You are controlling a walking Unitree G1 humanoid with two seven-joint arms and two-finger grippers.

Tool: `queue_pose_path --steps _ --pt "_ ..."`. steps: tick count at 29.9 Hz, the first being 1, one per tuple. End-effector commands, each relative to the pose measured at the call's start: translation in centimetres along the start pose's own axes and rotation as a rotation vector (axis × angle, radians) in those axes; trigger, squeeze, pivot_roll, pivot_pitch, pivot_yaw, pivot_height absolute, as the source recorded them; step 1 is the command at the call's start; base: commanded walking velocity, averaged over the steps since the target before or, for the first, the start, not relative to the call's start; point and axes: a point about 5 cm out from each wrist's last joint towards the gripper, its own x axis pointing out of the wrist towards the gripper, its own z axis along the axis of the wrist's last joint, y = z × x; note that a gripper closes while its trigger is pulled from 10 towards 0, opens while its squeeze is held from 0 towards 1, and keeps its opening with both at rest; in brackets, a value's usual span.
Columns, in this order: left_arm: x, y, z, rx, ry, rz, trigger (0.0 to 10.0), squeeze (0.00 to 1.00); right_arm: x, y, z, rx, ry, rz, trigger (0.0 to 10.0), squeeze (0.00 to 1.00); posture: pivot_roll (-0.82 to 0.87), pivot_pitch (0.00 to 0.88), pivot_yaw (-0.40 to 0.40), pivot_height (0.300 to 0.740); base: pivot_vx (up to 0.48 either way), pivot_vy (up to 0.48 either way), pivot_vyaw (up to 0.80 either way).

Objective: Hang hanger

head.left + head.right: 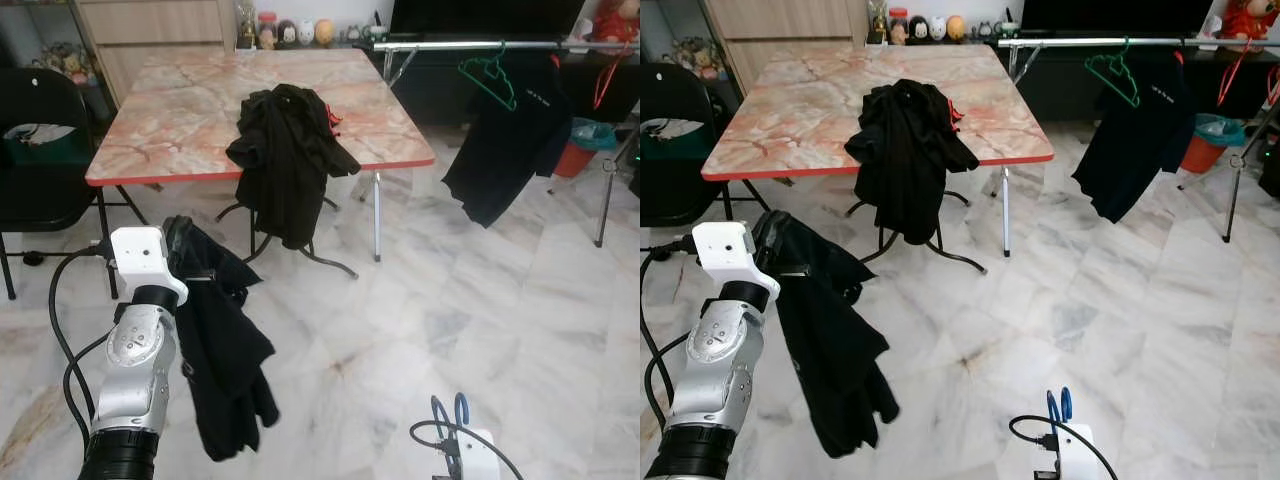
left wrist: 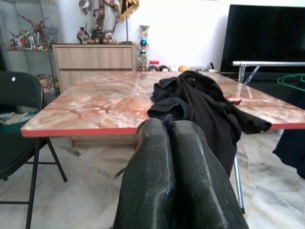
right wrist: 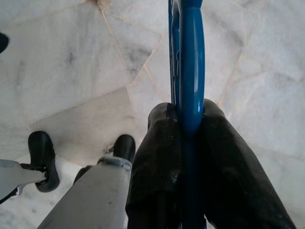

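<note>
Fingers (image 3: 157,167) of your right gripper (image 3: 188,119) clamp the blue plastic hanger (image 3: 190,57); your left gripper (image 2: 169,131), pinched together, carries a black garment (image 1: 220,340).

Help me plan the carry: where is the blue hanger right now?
The blue hanger is clamped in the right gripper, low on the robot's right above the marble floor, far short of the clothes rail.

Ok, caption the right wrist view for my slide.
Right gripper shut on a blue hanger, held above the marble floor.
</note>
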Motion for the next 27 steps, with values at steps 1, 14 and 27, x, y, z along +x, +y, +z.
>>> queue_pose_path --steps 1,14,27 --pt "0.4 -0.1 1.1 0.014 -0.04 -0.015 10.0 0.0 0.1 0.1 0.5 -0.009 -0.019 0.009 10.0 0.0 0.11 0.0 -0.026 0.74 0.274 0.0 0.65" --pt "0.9 0.1 2.2 0.025 -0.077 -0.004 10.0 0.0 0.0 -0.2 -0.1 0.016 -0.005 0.012 10.0 0.0 0.11 0.0 -0.028 0.74 0.279 0.0 0.2" --pt "1.5 0.5 3.2 0.035 -0.109 0.002 10.0 0.0 0.0 -0.1 0.0 0.011 -0.008 0.03 10.0 0.0 0.11 0.0 -0.026 0.74 0.285 0.0 0.0"
